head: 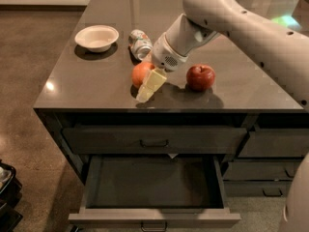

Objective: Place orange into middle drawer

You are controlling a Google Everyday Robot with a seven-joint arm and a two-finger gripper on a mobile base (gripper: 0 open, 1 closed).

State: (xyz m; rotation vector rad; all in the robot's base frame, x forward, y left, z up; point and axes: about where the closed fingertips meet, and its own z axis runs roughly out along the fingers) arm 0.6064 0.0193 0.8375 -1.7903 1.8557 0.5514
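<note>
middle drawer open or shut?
Open: wide dark grey middle drawer pulled out, interior exposed. Gripper is at the round orange fruit on the countertop.

Bowl (96, 36), can (140, 43), apple (201, 77) — on counter (87, 83).

White arm (241, 25) slants down leftward; gripper (145, 88) lowered mid-view.
</note>
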